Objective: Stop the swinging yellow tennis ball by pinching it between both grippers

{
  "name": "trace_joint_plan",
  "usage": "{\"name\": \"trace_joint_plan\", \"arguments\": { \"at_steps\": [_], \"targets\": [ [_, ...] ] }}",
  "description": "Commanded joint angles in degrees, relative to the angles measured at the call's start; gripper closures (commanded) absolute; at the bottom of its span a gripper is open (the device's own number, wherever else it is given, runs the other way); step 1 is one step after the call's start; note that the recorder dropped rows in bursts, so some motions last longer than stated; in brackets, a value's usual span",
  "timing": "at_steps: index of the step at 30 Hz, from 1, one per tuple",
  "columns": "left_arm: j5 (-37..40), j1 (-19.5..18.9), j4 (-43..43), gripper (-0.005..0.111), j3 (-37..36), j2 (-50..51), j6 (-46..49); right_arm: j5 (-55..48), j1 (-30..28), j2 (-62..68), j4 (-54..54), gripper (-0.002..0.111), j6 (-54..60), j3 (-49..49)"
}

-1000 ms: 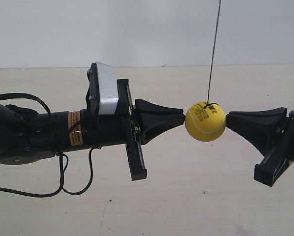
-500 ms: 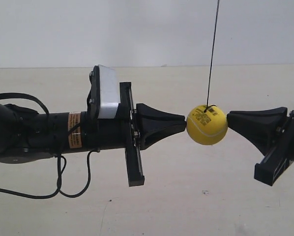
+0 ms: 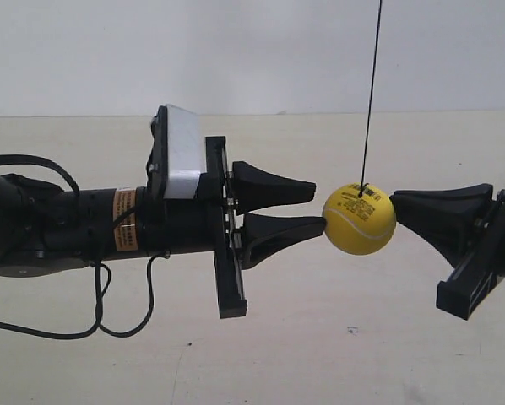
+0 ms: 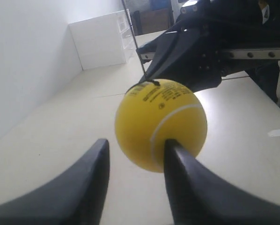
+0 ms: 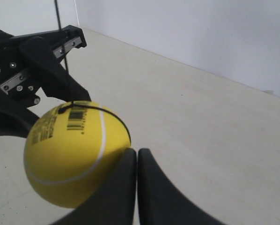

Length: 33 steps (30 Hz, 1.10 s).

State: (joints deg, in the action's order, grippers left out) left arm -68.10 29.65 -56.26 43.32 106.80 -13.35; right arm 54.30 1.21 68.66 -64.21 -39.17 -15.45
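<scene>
The yellow tennis ball (image 3: 360, 218) hangs on its black string (image 3: 371, 93) above the desk (image 3: 320, 346), between the two arms. The right gripper (image 3: 396, 205), at the exterior view's right, has its jaws pressed together into a single wedge, and its tip touches the ball's side. The left gripper (image 3: 318, 208) has its jaws spread apart. Only its lower finger (image 3: 307, 228) meets the ball, while the upper finger (image 3: 299, 191) stands clear of it. The pinch therefore looks to rest on two narrow tips, and the left contact seems to lie a little off the right one's line. To do this step well, both tips should press gently along one level line through the ball's middle. An uneven push would likely squirt the ball sideways or set it spinning on the string. Being round, the ball has no long axis. Its knot sits on top, the printed barcode faces up and towards the exterior camera, and the pale seam curves across the near face. The string leans slightly off vertical, so the ball is probably held just aside of its rest point.
</scene>
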Motion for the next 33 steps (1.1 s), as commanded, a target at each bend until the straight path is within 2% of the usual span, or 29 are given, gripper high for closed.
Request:
{"name": "trace_joint_plan", "arguments": {
  "at_steps": [1, 5, 11, 15, 19, 25, 30, 33],
  "targets": [
    [-0.38, 0.35, -1.05, 0.070, 0.31, -0.47, -0.71, 1.48, 0.02, 0.09, -1.73, 0.108, -0.10, -0.35],
    [-0.02, 0.21, -2.30, 0.070, 0.31, -0.47, -0.71, -0.78, 0.02, 0.09, -0.02, 0.108, -0.10, -0.35],
    [3.28, 0.21, 0.34, 0.071, 0.31, -0.47, -0.71, -5.04, 0.02, -0.02, 3.64, 0.108, -0.10, -0.35],
    [4.94, 0.21, 0.41, 0.083, 0.31, -0.47, -0.05, -6.49, 0.02, -0.02, 5.33, 0.108, -0.10, -0.35],
    [4.94, 0.21, 1.80, 0.102, 0.31, -0.47, 0.09, -3.21, 0.02, -0.02, 2.73, 0.108, 0.01, -0.35],
    [4.84, 0.21, 3.07, 0.102, 0.31, -0.47, 0.09, -0.40, 0.02, -0.02, 0.80, 0.108, 0.13, -0.35],
    [0.74, 0.21, 3.35, 0.102, 0.31, -0.47, 0.09, 1.55, 0.02, -0.02, -0.33, 0.108, 0.25, -0.35],
    [0.86, 0.21, 3.35, 0.102, 0.31, -0.71, 0.09, 1.95, 0.02, -0.02, -0.76, 0.108, 0.25, -0.35]
  ]
}}
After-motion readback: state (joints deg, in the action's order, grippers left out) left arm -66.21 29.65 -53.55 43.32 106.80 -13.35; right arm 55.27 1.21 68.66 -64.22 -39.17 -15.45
